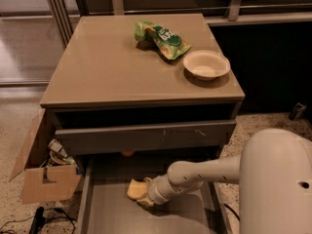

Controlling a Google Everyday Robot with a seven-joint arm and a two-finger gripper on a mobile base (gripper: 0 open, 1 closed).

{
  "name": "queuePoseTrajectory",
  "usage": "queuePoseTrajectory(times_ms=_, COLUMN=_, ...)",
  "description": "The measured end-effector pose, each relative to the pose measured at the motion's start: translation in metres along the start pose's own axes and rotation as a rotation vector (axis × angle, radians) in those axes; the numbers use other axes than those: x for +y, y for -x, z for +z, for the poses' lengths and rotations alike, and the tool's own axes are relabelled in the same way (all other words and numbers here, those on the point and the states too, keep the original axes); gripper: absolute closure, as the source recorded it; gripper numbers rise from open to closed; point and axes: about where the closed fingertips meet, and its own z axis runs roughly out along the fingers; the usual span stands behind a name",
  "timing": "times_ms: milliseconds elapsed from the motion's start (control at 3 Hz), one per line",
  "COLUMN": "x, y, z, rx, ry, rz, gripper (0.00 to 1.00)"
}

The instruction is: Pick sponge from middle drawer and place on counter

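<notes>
— Sponge [133, 189] first: where does it lie?

— Start from the big things. The counter [107, 67] has plenty of bare top along its front edge and left edge, so I judge that is where the sponge is meant to go. Below the front edge the middle drawer [109, 213] is pulled out towards the camera, which is why its floor can be reached at all. The sponge sits on that floor, roughly under the middle of the front edge.

— And the arm?

— The white arm [204, 172] comes in low from the right, from beyond the counter's front right corner. It runs nearly level under the shut drawer front [146, 136] and dips at the wrist.

— What is on top?

— A green snack bag [163, 39] near the back edge and a pale bowl [206, 64] by the right edge, just beside each other.

— The gripper?

— The gripper [144, 199] is down in the drawer, right against the sponge's right side. Whether it has a hold on it I cannot tell. I judge this is the grasping step, with the lift not yet made.
</notes>
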Motion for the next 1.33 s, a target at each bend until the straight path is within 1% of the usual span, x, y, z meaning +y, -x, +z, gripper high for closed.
queuePoseTrajectory(times_ms=333, x=0.0, y=0.003, z=-0.003, rx=0.0, ry=0.0, rz=0.0, gripper=1.0)
queuePoseTrajectory(times_ms=667, x=0.014, y=0.007, z=-0.025, rx=-0.024, ry=-0.022, rz=-0.013, gripper=1.0)
queuePoseTrajectory(times_ms=1000, x=0.06, y=0.029, z=-0.079, rx=-0.096, ry=-0.051, rz=-0.104, gripper=1.0)
queuePoseTrajectory(times_ms=1333, x=0.088, y=0.04, z=-0.131, rx=-0.141, ry=-0.113, rz=-0.171, gripper=1.0)
